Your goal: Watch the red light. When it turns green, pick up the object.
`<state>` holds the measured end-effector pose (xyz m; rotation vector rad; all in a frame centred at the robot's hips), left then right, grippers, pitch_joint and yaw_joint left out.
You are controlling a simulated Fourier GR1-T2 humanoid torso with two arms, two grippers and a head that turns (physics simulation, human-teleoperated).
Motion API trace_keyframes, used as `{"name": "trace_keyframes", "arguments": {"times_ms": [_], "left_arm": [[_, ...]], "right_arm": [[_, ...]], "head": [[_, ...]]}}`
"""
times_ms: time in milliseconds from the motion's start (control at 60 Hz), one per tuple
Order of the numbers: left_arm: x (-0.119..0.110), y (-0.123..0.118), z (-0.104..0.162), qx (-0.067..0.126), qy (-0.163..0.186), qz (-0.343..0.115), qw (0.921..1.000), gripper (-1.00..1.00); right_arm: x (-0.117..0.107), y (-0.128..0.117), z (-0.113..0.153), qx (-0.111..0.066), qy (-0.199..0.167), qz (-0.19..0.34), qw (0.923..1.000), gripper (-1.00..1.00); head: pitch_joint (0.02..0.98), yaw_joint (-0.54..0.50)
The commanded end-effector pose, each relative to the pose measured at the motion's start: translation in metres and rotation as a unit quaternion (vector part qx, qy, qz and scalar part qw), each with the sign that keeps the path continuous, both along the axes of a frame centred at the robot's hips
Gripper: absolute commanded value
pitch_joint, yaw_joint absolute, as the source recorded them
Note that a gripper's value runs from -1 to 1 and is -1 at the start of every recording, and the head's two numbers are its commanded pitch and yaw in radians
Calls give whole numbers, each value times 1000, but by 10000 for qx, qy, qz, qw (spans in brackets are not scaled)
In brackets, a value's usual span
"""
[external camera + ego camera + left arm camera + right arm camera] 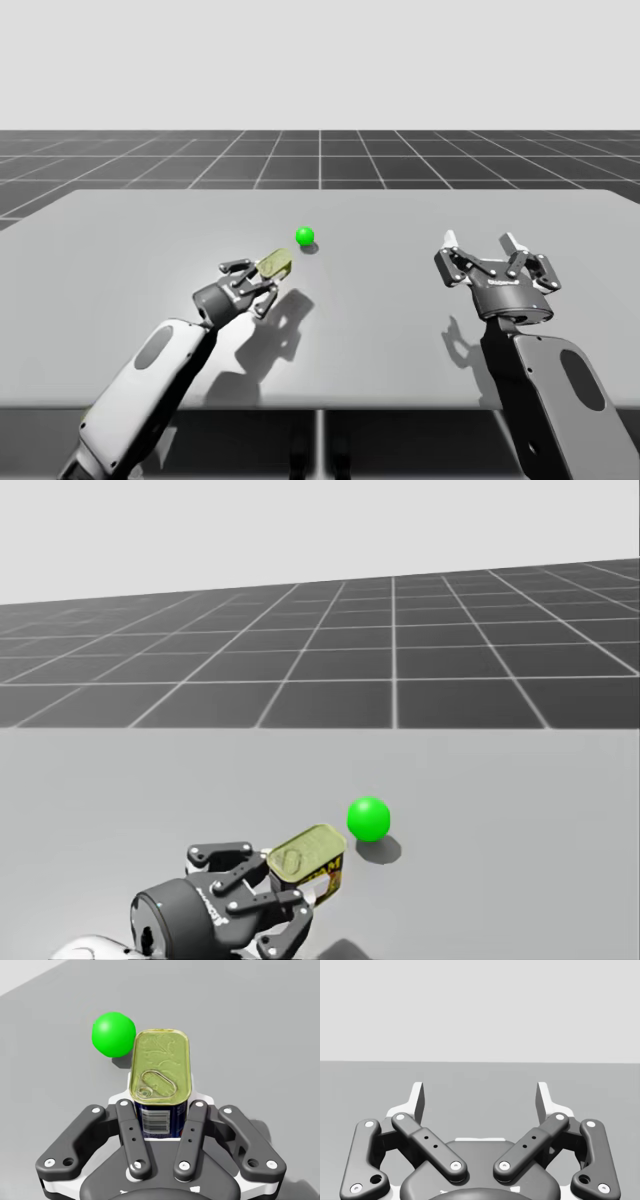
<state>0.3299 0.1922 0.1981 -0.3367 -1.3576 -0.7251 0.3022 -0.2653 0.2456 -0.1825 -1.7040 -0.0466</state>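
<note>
One gold oblong tin [160,1067] clamped in left hand [159,1102], right hand [480,1097] spread apart.

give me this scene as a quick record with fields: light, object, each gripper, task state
light: green ball on the table, just beyond the can
can: rectangular, gold pull-tab lid, blue sides, tilted
left gripper: shut on the can, one finger on each side
right gripper: open, nothing between its fingers, well apart from the can
task state: light is green and the can is gripped; cannot tell if it is off the table yet
</note>
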Motion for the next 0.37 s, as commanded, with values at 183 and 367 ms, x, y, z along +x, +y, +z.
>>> {"name": "trace_keyframes", "arguments": {"times_ms": [183, 367], "left_arm": [[20, -7, 91, -374, -993, -65, 9943, 1000], [23, -11, 123, -663, -1479, 225, 9865, 1000]], "right_arm": [[1, 0, -2, -28, 32, 2, 10000, -1000], [1, 3, -3, -150, 51, 33, 9999, -1000]], "head": [[438, 154], [443, 156]]}}
